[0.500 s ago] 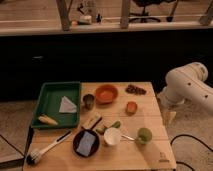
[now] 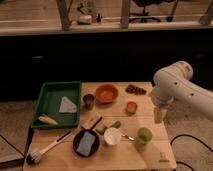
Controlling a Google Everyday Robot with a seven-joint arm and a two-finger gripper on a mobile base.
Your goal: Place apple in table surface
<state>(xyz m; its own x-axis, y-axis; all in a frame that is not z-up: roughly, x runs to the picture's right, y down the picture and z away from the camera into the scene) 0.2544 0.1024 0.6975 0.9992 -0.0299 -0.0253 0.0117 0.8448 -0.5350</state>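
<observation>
Table (image 2: 125, 156): tan planks.
Apple (image 2: 131, 107): resting on table, approx 2 o'clock from ctr, nothing holding it.
Gripper (image 2: 159, 116): over table's 3 o'clock edge, pointing down, near apple on its right, not touching; spread or closed, can't tell.
Orange bowl (image 2: 106, 93): 12 o'clock.
Metal cup (image 2: 88, 101): 11 o'clock.
Green tray (image 2: 50, 97): 10 o'clock.
Pale green round obj (image 2: 144, 134): 4 o'clock.

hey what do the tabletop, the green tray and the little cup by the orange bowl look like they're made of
Table surface: light wood, matte, with plank seams visible. Green tray: probably plastic, going by its uniform colour and moulded rim. Cup: likely metal, with a dull grey sheen. The gripper hangs at the table's right edge, right of the apple.
</observation>
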